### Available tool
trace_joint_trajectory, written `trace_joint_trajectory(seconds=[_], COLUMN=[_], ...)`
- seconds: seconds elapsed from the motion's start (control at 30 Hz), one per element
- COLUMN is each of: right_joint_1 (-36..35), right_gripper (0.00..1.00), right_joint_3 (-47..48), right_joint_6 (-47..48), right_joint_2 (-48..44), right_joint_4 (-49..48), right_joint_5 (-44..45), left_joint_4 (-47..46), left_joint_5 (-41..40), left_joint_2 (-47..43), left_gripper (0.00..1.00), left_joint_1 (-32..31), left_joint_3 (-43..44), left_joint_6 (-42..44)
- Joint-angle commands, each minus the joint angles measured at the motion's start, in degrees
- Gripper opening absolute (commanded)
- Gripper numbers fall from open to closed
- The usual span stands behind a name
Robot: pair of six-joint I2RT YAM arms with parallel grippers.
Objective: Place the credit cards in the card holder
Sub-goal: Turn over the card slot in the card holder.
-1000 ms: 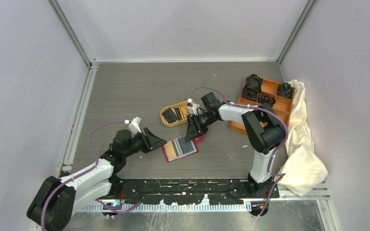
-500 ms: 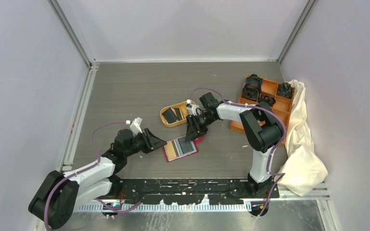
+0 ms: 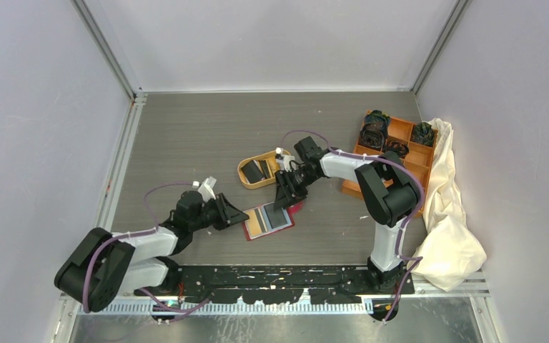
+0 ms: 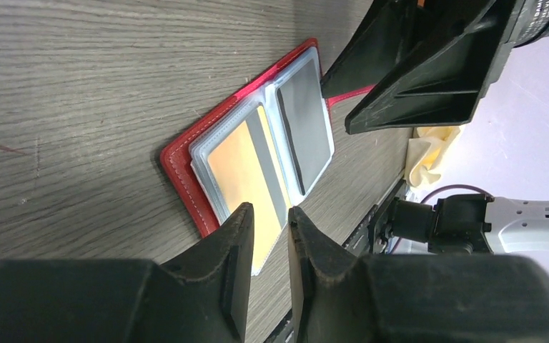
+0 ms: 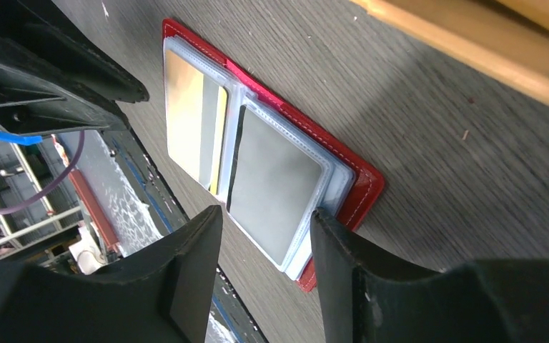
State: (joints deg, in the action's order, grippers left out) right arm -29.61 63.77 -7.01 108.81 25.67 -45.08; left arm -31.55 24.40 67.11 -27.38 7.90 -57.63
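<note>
The red card holder (image 3: 268,220) lies open on the table, clear sleeves up. A yellowish card (image 4: 246,168) sits in one sleeve and a grey-dark card (image 4: 306,121) in the other; both also show in the right wrist view, the yellowish card (image 5: 186,121) and the grey card (image 5: 275,182). My left gripper (image 3: 241,214) is at the holder's left edge, its jaws nearly together with nothing between them. My right gripper (image 3: 283,205) hovers over the holder's far right corner, open and empty. Black cards (image 3: 257,170) lie in the orange oval tray (image 3: 245,174).
An orange compartment box (image 3: 393,146) with black coiled bands stands at the right, next to a cream cloth (image 3: 447,214). The black rail (image 3: 286,275) runs along the near edge.
My left arm has dropped lower and nearer, with its gripper still at the holder's left edge. My right gripper has shifted only slightly over the holder.
</note>
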Motion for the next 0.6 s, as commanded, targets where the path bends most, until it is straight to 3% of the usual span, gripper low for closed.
trace_joint_trajectory(seconds=[0.0, 0.57], right_joint_1=[-0.45, -0.28], right_gripper=[0.54, 0.48], right_joint_3=[0.88, -1.13], right_joint_6=[-1.32, -9.14], right_joint_2=[1.46, -0.24], right_joint_4=[-0.94, -9.93], right_joint_5=[-1.0, -16.17], left_joint_4=[-7.71, -17.99], left_joint_5=[2.35, 4.8], left_joint_2=[3.41, 15.55], left_gripper=[0.24, 0.17], left_joint_1=[-0.21, -0.26], left_joint_3=[1.15, 1.5], left_joint_6=[-0.42, -2.05])
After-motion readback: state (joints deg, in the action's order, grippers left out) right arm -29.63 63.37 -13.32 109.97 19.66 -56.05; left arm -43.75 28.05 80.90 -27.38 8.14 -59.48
